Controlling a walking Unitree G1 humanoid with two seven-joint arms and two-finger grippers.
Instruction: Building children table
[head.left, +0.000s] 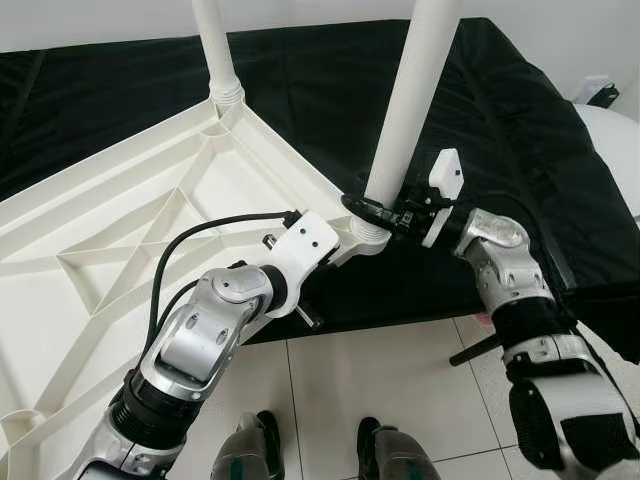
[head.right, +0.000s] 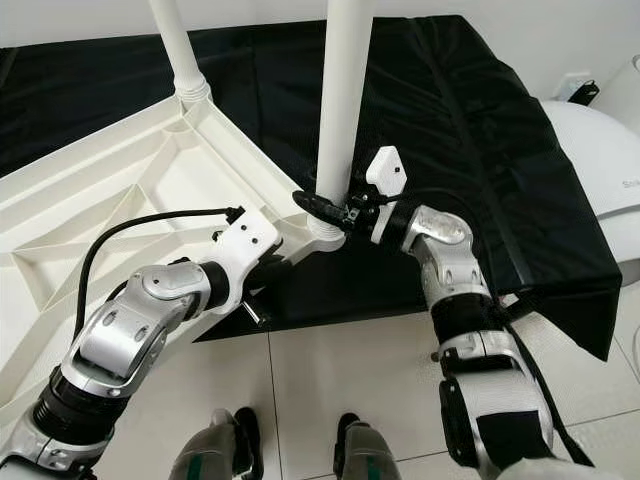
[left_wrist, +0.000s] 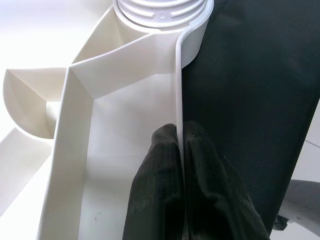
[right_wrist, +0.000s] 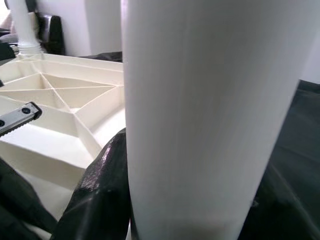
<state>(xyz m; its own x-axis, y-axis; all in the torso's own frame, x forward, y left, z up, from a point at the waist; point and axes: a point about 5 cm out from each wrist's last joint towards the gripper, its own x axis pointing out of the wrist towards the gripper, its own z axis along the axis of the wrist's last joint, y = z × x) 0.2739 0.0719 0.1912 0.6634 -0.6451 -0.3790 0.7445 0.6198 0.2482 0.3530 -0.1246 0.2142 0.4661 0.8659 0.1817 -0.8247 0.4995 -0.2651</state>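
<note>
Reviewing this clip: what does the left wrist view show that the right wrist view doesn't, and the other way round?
Left wrist view: the left gripper with its fingers pinching the thin rim of the upturned tabletop, beside the black cloth, with the threaded socket ahead.

Right wrist view: the right gripper clasping the near table leg, and the far leg upright.

Both: the tabletop's ribbed white underside and the cloth.

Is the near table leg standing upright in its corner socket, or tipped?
Upright: the near leg rises straight from the threaded corner socket, right gripper closed around its base.
</note>
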